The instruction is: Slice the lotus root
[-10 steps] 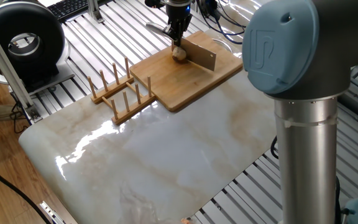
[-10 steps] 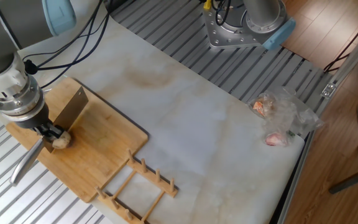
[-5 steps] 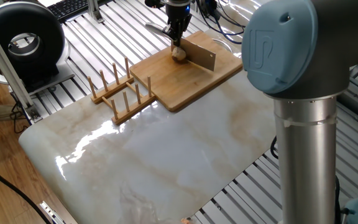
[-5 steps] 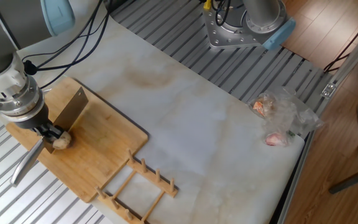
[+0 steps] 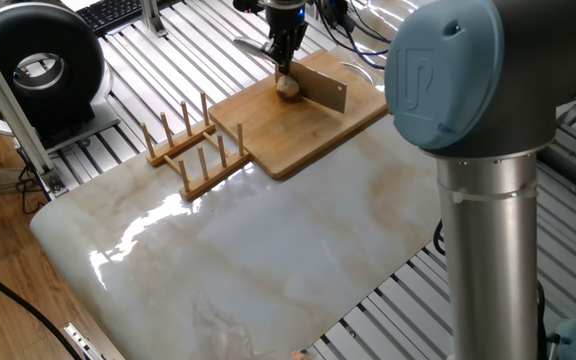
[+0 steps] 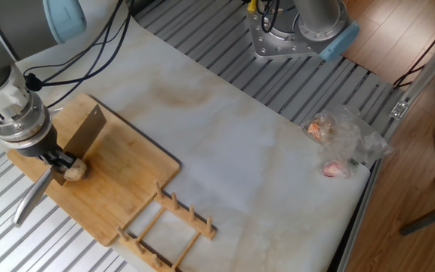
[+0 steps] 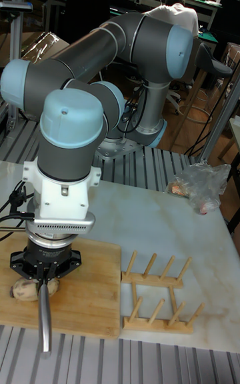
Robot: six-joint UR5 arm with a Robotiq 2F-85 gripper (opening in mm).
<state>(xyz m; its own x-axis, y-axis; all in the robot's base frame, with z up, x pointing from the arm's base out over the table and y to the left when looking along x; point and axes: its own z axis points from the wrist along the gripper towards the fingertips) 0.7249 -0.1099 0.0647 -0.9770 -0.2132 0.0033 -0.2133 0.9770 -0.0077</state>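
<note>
The lotus root [image 5: 288, 87] [image 6: 74, 171] [image 7: 23, 289] is a small beige chunk lying on the bamboo board [image 5: 298, 130] [image 6: 123, 189] [image 7: 87, 297]. My gripper [image 5: 286, 66] [image 6: 59, 159] [image 7: 44, 279] hangs straight down just above it and is shut on a knife. The knife's wide blade [image 5: 323, 90] [image 6: 86, 134] stands on edge across the root. Its metal handle [image 5: 253, 47] [image 6: 29, 200] [image 7: 44, 321] sticks out the other way past the board's edge. In the tall fixed view the wrist hides the blade.
A wooden peg rack [image 5: 193, 150] [image 6: 168, 227] [image 7: 160, 294] stands against the board's side. Crumpled plastic bags [image 6: 338, 140] [image 7: 200, 187] lie at the marble top's far corner. A black round device [image 5: 38, 65] and a keyboard [image 5: 118, 12] sit off the slab.
The arm's upper joints have shifted slightly. The knife, my gripper's hold on it and the lotus root look the same.
</note>
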